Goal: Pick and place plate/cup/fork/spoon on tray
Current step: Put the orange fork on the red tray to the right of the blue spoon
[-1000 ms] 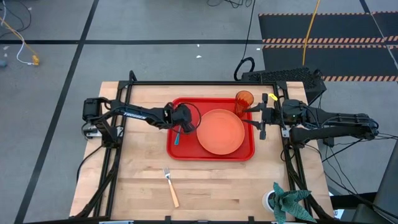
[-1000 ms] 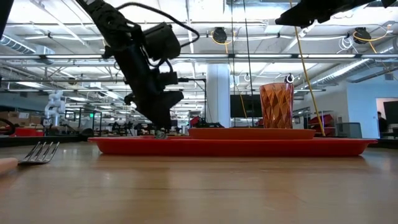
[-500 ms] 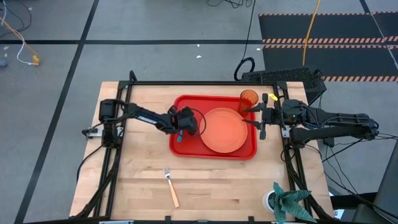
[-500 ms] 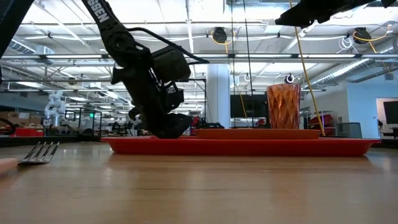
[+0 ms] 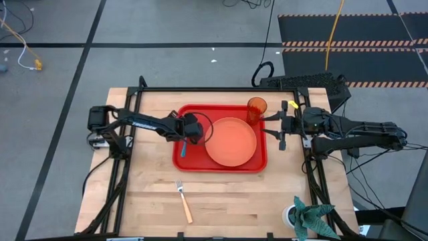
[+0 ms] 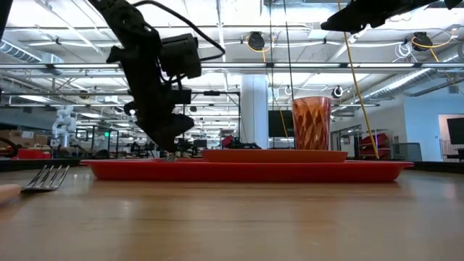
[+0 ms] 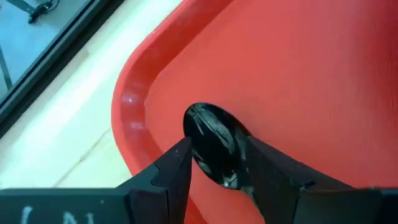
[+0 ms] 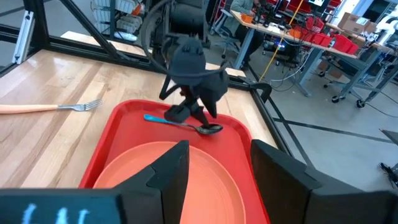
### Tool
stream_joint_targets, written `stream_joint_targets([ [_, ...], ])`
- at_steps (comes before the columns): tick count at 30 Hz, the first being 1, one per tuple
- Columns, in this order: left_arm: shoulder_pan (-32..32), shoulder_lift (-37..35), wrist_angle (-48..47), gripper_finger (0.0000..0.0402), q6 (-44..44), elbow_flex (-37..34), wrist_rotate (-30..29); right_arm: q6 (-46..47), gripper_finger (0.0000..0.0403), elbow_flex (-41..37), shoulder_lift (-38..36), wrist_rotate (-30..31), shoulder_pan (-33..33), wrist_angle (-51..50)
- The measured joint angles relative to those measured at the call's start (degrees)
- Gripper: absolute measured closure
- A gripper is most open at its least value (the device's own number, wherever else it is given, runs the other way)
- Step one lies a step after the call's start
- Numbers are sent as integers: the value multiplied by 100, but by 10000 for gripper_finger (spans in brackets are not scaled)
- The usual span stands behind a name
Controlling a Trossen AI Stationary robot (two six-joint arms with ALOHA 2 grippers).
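Observation:
The red tray [image 5: 221, 161] lies on the table with the orange plate [image 5: 231, 142] on it and the amber cup [image 5: 257, 107] upright at its far right corner. My left gripper [image 5: 189, 131] is down over the tray's left part, part open around the spoon [image 8: 180, 122]. The spoon's blue handle [image 5: 182, 148] points to the tray's near left rim. The fork [image 5: 184, 201] lies flat on the table near the front edge. My right gripper [image 5: 281, 126] is open and empty just right of the tray. My left gripper has its two fingers [image 7: 174, 171] apart on either side of the spoon where the dark bowl [image 7: 214, 142] narrows toward the handle. The fingers come from above, slanting down from the table's left. The bowl sticks out past the fingertips and lies on the tray floor.
A potted plant [image 5: 307, 215] stands at the table's near right corner. Black frame rails run along the table's left, right and far edges. Bare wood lies between the tray and the front edge, around the fork.
My left gripper went toward the table's right edge and then came back toward the left, staying low on the tray. The tray, with plate and cup on it, slid right with it and then left, and now lies farther left than a second ago.

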Motion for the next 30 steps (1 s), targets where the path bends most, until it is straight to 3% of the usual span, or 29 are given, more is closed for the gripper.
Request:
stream_joint_targets([
  [6, -55, -45, -4, 248, -141, 0, -2, 2, 239, 0, 9, 0, 0, 8],
  [12, -184, -124, 1087, 248, -140, 13, 0, -63, 239, 0, 22, 2, 0, 84],
  [18, -130, -133, 2916, 248, 1146, 11, 738, -274, 239, 0, 35, 20, 0, 147],
  [23, -139, -620, 4668, 248, 2760, 14, 1494, -249, 239, -233, 86, 24, 0, 435],
  [26, -15, -1012, 5026, 248, 3132, -117, 2072, -327, 239, -555, 114, 144, 0, 995],
  [30, 179, -1623, 4939, 248, 3122, -722, 2215, -286, 239, -773, 133, 310, -8, 1577],
])
